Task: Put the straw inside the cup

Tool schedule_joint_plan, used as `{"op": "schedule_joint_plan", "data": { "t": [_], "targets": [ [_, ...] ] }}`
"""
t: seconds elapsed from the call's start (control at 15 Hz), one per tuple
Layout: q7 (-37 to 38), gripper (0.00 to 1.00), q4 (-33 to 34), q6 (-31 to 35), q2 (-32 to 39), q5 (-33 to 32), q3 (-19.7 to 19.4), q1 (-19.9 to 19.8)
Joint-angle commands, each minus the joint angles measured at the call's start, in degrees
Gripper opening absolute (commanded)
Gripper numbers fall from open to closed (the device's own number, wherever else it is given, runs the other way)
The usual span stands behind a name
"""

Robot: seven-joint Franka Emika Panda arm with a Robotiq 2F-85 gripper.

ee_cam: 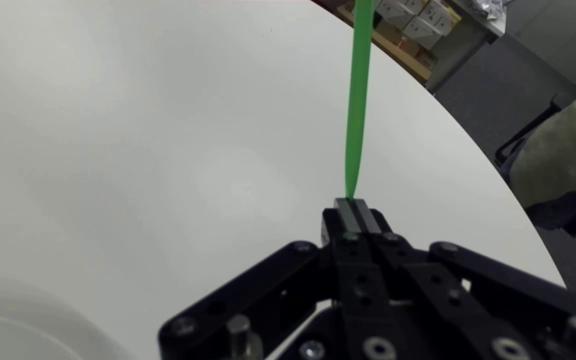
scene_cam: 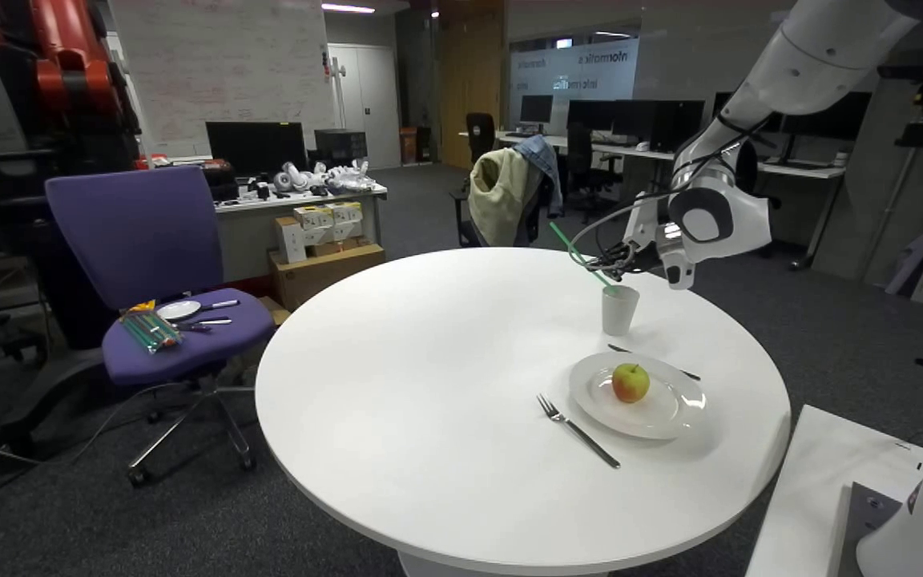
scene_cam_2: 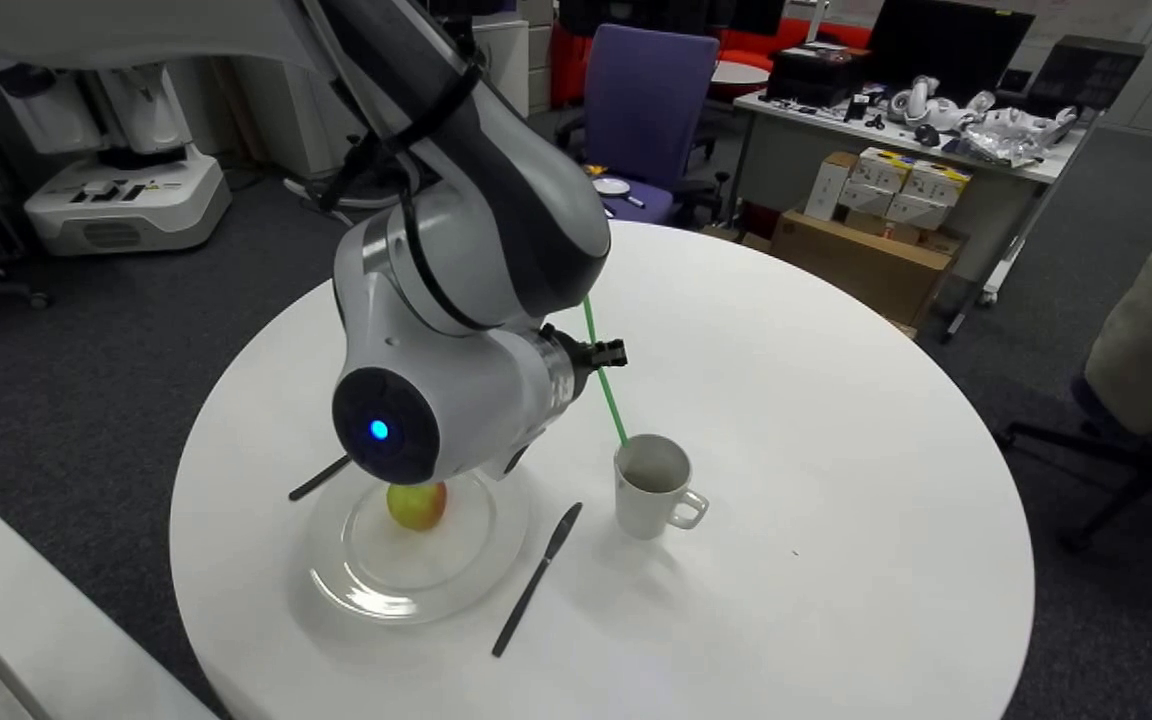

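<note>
Straw tilts, pinched in my gripper, its low end at the rim of the cup in both ext. views; can't tell if it's in or just outside. I'd say insertion is the step in hand. Next move prob. needs tip centred over the mouth, straw more upright, lowered, then let go. Knife lies btwn cup & plate.

There's an apple (kinda yellow-green, bit of red) on a white plate, fork and knife on opposite sides, all on a round white counter, plus a purple chair nearby.
</note>
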Motion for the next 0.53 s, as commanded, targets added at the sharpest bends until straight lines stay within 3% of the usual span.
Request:
{"op": "schedule_joint_plan", "data": {
  "t": [0.0,0.47],
  "targets": [
    [1.1,0.00,-3.1,-2.4,-4.1,-3.3,-1.3,-1.7],
    [3.9,0.00,-1.8,-8.2,-2.7,-6.3,-3.0,-4.5]
  ]
}}
